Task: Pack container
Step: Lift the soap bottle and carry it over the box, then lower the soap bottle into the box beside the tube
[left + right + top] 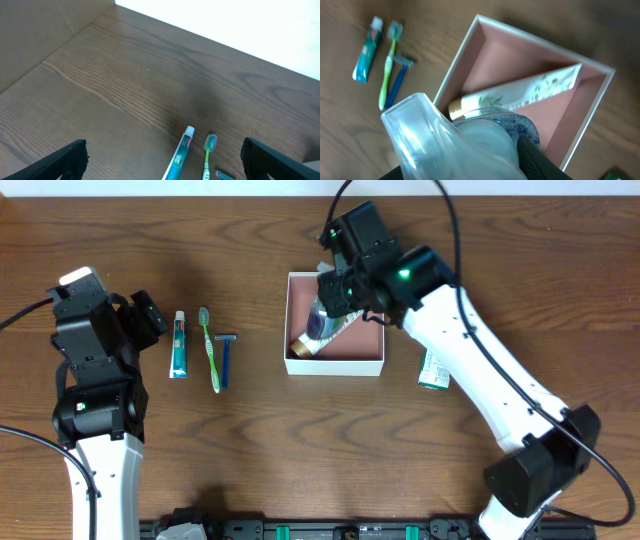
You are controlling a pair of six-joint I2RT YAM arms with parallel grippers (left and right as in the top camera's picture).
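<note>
Overhead, the container (335, 366) sits near the middle of the wooden table (300, 450), with a cream tube (312, 340) lying on its reddish-brown floor. The right gripper (336, 302) hangs over the container's back middle part, pinching a clear plastic item (326, 326). A green-and-white carton (435, 370) lies just right of the container, partly under the right arm. Well to the left lie a toothpaste tube (179, 345), a green toothbrush (210, 350) and a blue razor (226, 358), side by side. The left gripper (150, 315) rests beside the toothpaste, holding nothing.

From the left wrist, both dark fingers (60, 162) stand spread wide at the lower corners, with bare wood between them. The toothpaste (180, 155), toothbrush (209, 152) and razor tip (222, 175) show near the bottom edge.

From the right wrist, the clear item (435, 135) fills the foreground, pressed against a dark finger (535, 160). Beyond it the container (452, 80) is open, the tube (520, 92) lying slantwise inside. The three toiletries (387, 65) lie outside at upper left.
</note>
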